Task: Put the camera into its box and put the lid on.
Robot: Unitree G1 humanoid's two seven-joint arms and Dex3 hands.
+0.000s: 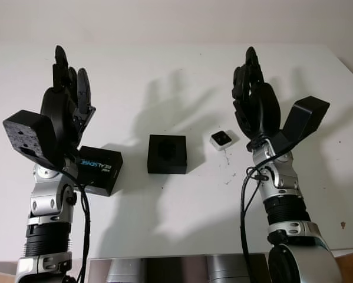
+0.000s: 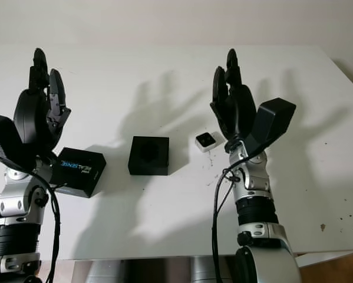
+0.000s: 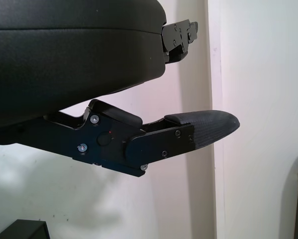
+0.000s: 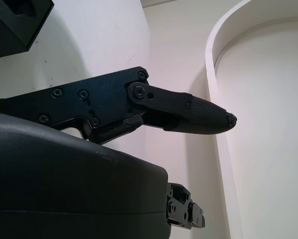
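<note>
A small black open box (image 1: 167, 154) with a dark foam insert sits at the middle of the white table. Just right of it lies the little white camera (image 1: 221, 140) with a dark face. A black lid (image 1: 98, 168) with blue lettering lies to the left of the box. My left hand (image 1: 67, 88) is raised upright above the lid, open and holding nothing. My right hand (image 1: 254, 97) is raised upright beside the camera, open and holding nothing. A corner of the box (image 4: 17, 22) shows in the right wrist view.
The white table (image 1: 182, 218) stretches wide around the objects and ends at a pale wall behind. A few dark specks (image 1: 228, 177) mark the surface near the camera. A white edge (image 1: 176, 268) runs along the front.
</note>
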